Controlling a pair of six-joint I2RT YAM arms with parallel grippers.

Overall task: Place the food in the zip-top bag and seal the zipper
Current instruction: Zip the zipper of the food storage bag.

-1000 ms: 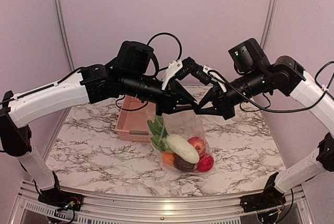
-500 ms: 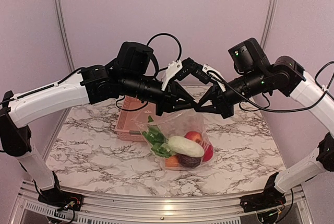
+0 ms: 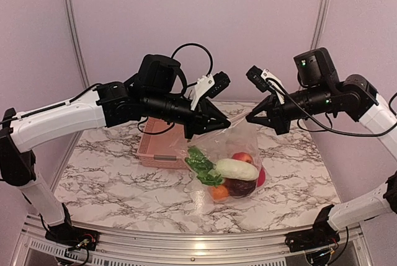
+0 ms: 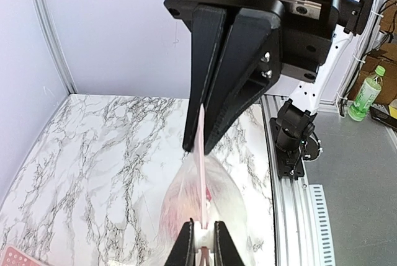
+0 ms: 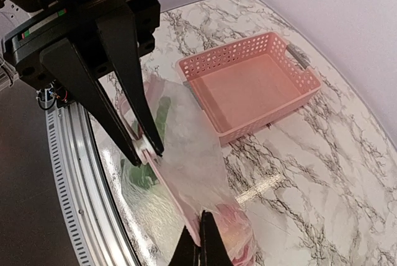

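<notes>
The clear zip-top bag (image 3: pixel 239 145) hangs between my two grippers over the marble table (image 3: pixel 111 179). The food sits in its bottom: a leafy green (image 3: pixel 200 164), a white oblong piece (image 3: pixel 236 168), a red piece (image 3: pixel 243 157), an orange one (image 3: pixel 218 191) and a dark purple one (image 3: pixel 240 186). My left gripper (image 4: pixel 203 241) is shut on a small white slider on the zipper (image 4: pixel 204 179). The pinkish strip runs taut from there to my right gripper (image 5: pixel 200 241), which is shut on the bag's mouth edge. Whether the bag's bottom touches the table is unclear.
The pink lattice basket (image 3: pixel 162 145) stands behind and left of the bag, with nothing in it in the right wrist view (image 5: pixel 248 86). The table's metal rail (image 3: pixel 186 241) runs along the near edge. A green bottle (image 4: pixel 366 92) stands off the table.
My right gripper has pulled to the right, away from the left one, and the bag's mouth is now drawn taut. The bag and food swung right. My left gripper closed further a second ago.
</notes>
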